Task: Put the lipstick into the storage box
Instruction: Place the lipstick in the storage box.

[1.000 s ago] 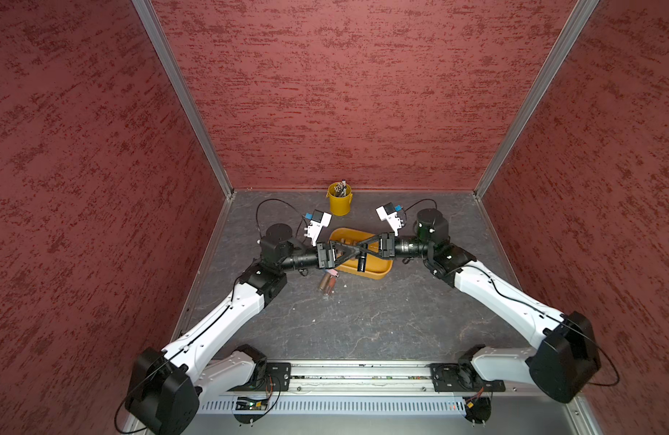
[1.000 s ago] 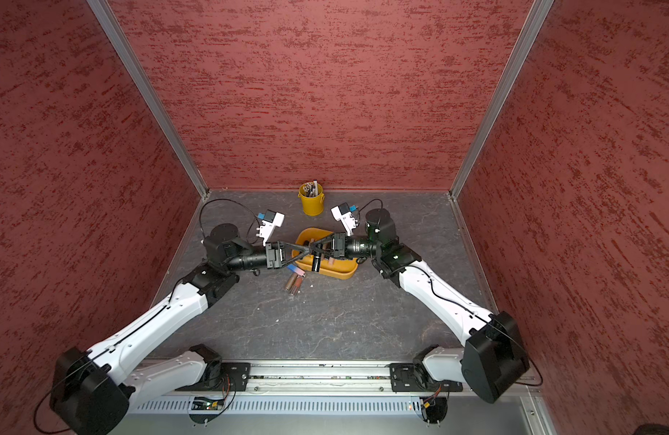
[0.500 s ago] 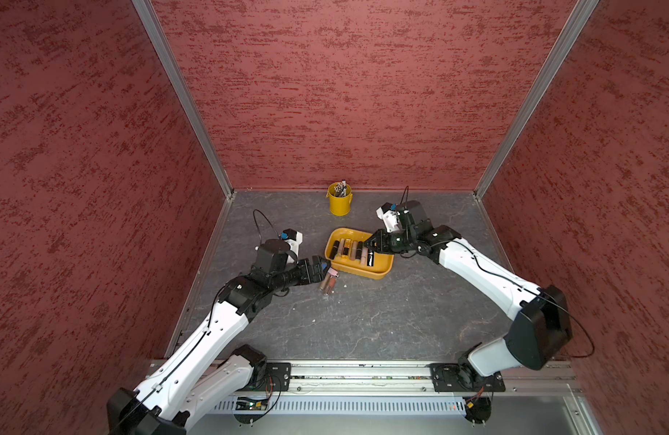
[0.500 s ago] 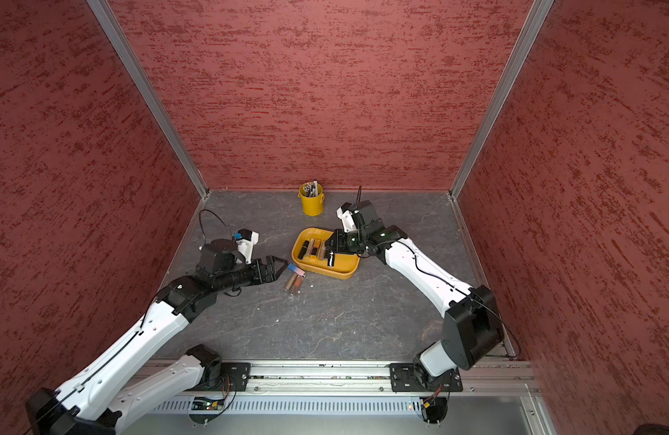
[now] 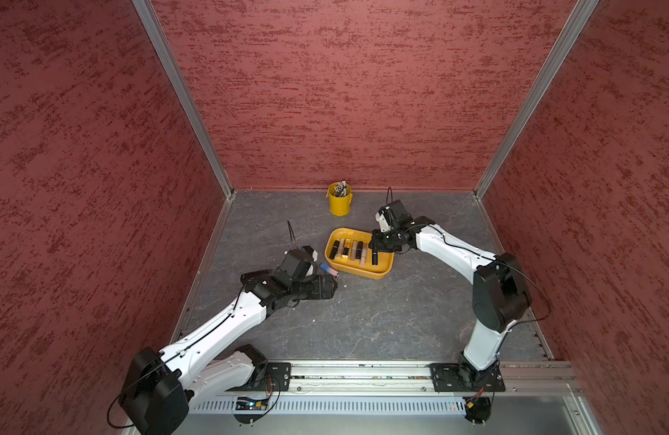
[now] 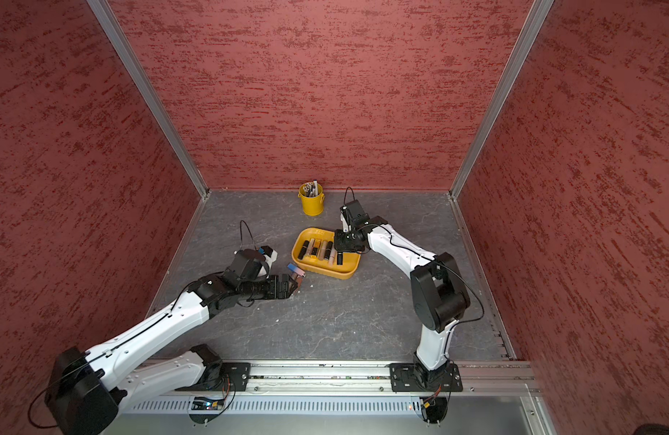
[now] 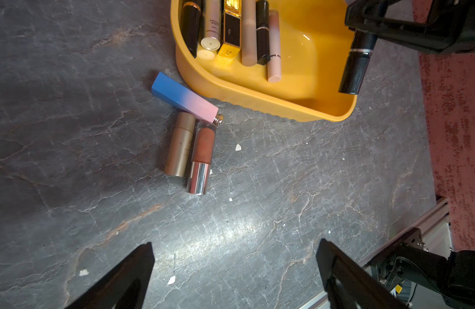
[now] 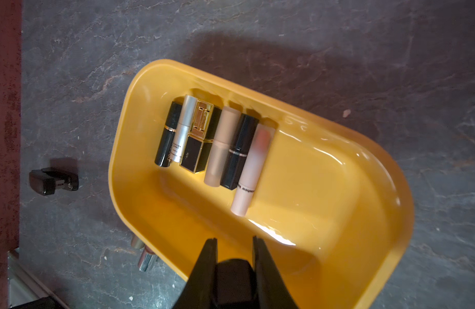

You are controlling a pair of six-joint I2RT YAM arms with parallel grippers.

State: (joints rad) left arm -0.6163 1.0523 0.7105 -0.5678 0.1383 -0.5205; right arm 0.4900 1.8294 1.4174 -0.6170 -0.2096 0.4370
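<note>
Left wrist view: the right gripper point(image 7: 364, 37) clamps a black lipstick point(image 7: 355, 67) over the bare end of the storage box point(image 7: 257, 99). Lower it close to the floor before releasing. The left gripper point(image 7: 235, 243) hangs open.

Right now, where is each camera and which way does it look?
Both top views: high in front, looking down toward the back wall; the left arm and right arm show.
Left wrist: on the left arm, facing three loose lipsticks; the open left hand shows.
Right wrist: on the right arm, looking into the storage box; the right hand shows, shut on a black lipstick.
Shared: all see the storage box.
</note>
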